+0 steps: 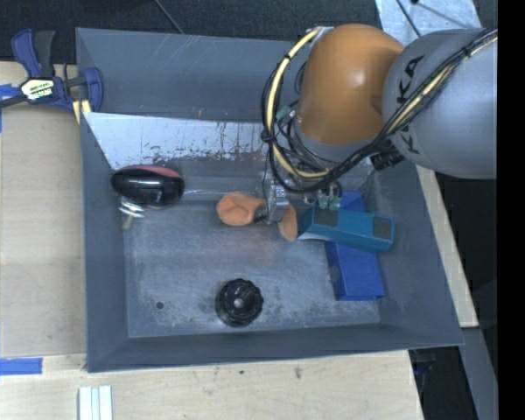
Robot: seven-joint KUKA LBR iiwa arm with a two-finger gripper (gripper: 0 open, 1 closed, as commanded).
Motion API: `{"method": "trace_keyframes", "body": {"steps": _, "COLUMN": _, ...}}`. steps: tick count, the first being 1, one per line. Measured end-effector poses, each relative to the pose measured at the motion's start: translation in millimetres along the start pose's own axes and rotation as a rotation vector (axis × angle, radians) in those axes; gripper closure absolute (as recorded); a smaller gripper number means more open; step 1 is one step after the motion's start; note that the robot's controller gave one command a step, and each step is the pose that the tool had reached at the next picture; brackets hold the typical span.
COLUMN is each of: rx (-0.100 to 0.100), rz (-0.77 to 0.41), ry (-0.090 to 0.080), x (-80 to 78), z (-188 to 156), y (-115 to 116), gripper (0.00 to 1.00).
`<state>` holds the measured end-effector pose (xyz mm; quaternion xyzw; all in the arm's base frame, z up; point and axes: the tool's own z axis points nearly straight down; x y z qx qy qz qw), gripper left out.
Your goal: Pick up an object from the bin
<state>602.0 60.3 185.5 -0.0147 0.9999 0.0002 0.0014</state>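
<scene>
Bin: grey metal bin (105,261), sloped walls, few loose things on its floor.
Arm: arm (442,103) enters from the upper right, with its orange cover (346,81) above frame centre.
Blue block (360,276): lower right, partly under the teal box (350,227).
Black oval thing (147,185): left of centre.
Gripper (276,206): frame centre, low; spread or pressed together cannot be told.
Larger orange lump (236,209): just left of the gripper.
Smaller orange lump (288,226): at the gripper's lower right.
Black knob (239,302): lower centre, well apart.
</scene>
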Motion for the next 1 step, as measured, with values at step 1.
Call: {"method": "trace_keyframes", "body": {"steps": 1, "rx": 0.000, "rz": -0.172, "ry": -0.001, "x": 2.0, "z": -78.5, "y": 13.9, "gripper": 1.00}}
